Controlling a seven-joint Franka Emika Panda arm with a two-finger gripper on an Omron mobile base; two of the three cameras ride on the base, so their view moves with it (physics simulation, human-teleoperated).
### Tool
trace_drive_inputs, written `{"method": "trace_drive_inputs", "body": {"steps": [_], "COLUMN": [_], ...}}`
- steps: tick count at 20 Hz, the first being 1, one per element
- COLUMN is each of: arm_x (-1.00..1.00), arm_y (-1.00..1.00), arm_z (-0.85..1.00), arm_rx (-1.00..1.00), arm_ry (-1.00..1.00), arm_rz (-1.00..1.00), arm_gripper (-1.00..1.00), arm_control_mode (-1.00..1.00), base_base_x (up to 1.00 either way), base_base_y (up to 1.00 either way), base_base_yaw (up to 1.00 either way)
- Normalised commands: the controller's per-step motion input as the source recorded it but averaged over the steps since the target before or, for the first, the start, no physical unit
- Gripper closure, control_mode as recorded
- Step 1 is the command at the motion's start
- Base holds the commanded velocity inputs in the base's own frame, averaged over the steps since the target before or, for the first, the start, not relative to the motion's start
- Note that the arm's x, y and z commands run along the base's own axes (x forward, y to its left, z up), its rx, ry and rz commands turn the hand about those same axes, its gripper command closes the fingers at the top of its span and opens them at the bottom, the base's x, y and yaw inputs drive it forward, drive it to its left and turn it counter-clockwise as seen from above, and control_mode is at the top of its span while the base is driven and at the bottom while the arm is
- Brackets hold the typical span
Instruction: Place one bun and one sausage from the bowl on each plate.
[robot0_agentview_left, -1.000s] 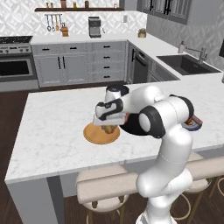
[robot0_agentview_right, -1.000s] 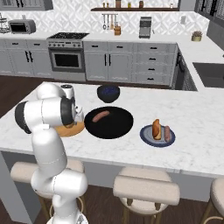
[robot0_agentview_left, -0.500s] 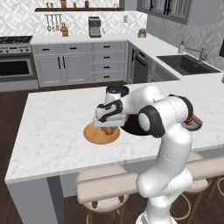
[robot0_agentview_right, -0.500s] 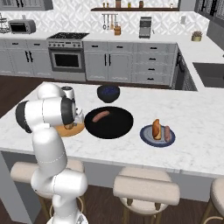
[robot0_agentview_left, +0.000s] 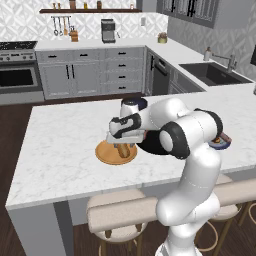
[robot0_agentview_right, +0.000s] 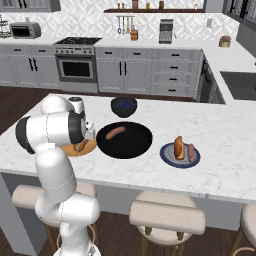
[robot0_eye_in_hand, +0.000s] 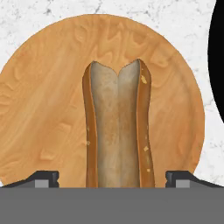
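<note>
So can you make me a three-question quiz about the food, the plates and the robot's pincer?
1. Where is the lone sausage?
A. in the black bowl
B. on the wooden plate
C. on the stove

2. How many pieces of food lie on the blue-grey plate?
A. none
B. two
C. four

3. How is the pincer over the bun?
A. shut tight on it
B. open, fingertips clear of its sides
C. holding a sausage

Answers:
1. A, the right base view shows it lying inside the bowl.
2. B, a bun and a sausage sit side by side there.
3. B, the hand view shows gaps on both sides of the bun, which lies on the wooden plate.
</note>
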Motion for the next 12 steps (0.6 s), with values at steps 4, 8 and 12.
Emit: {"method": "trace_drive_inputs", "body": {"steps": [4,8,12], "arm_x": [-0.36,-0.18,-0.01], "arm_y": [-0.09,-0.52,-0.97], "arm_z": [0.56,0.53,0.30], "arm_rx": [0.00,0.14,0.26], "arm_ry": [-0.11,-0.09,-0.06], "arm_rz": [-0.07,-0.11,-0.08], "arm_gripper": [-1.00,-1.00,-1.00], "arm_control_mode": [-1.00,-1.00,-1.00], "base_base_x": [0.00,0.00,0.00], "base_base_y": [0.00,0.00,0.00], "base_base_yaw": [0.00,0.00,0.00]}}
